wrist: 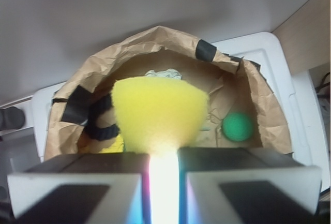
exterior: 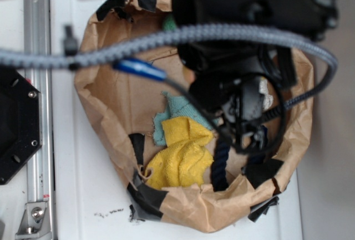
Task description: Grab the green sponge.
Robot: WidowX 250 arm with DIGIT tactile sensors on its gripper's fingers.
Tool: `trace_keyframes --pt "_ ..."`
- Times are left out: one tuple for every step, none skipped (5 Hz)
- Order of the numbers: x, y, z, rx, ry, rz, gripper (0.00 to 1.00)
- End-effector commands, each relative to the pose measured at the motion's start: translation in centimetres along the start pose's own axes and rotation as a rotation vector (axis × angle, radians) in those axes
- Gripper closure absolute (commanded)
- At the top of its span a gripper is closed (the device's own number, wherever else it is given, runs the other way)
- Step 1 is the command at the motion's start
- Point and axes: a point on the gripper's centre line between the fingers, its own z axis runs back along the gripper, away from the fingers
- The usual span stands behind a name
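I work at a robot test bench, a lab setup and no home or kitchen. The tabletop [exterior: 77,195] under me is a plain white board, scuffed with small dark marks at about 7 o'clock in the exterior view. Along its 9 o'clock edge runs a bare aluminium rail [exterior: 36,85] with screws, and beside it sits a black bolted mounting plate [exterior: 16,123]. A braided grey cable [exterior: 183,35] crosses overhead from 9 to 3 o'clock. My props lie in a crumpled brown paper bag [exterior: 105,96] patched with black tape [exterior: 147,198], a makeshift bin. The wrist view shows only a blank grey wall [wrist: 129,6] at 12 o'clock.
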Motion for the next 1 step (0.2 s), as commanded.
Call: trace_keyframes --pt "-0.83 0.19 0.52 0.024 -0.01 -0.069 1.0"
